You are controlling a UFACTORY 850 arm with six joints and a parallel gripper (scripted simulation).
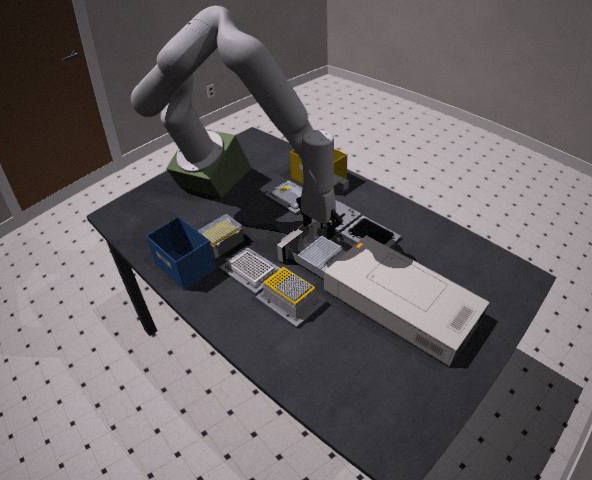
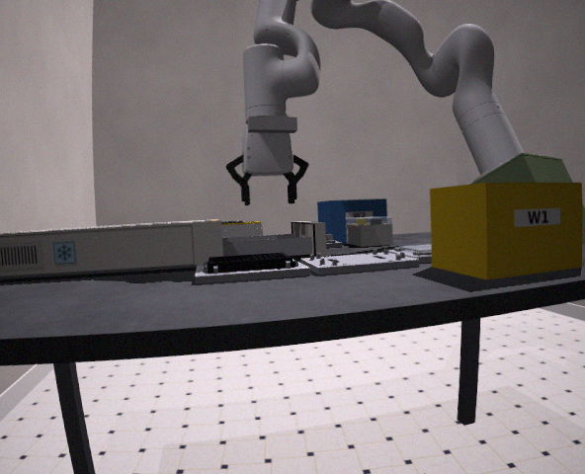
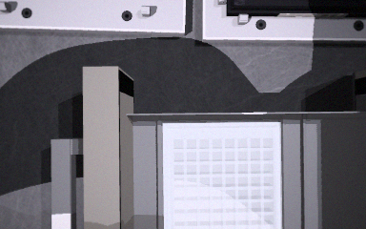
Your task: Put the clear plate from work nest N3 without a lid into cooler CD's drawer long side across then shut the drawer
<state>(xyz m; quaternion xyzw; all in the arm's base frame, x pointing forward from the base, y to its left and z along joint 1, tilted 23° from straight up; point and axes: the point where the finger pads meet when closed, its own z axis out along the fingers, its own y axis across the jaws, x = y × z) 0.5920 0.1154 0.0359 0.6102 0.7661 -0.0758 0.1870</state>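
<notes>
The cooler CD lies on the bench with its drawer pulled out. The clear plate lies flat in the drawer. The gripper hangs above, fingers spread, holding nothing.

Dark bench carries cooler CD w/ drawer out, blue bin, yellow bin, green arm base & several nests.
</notes>
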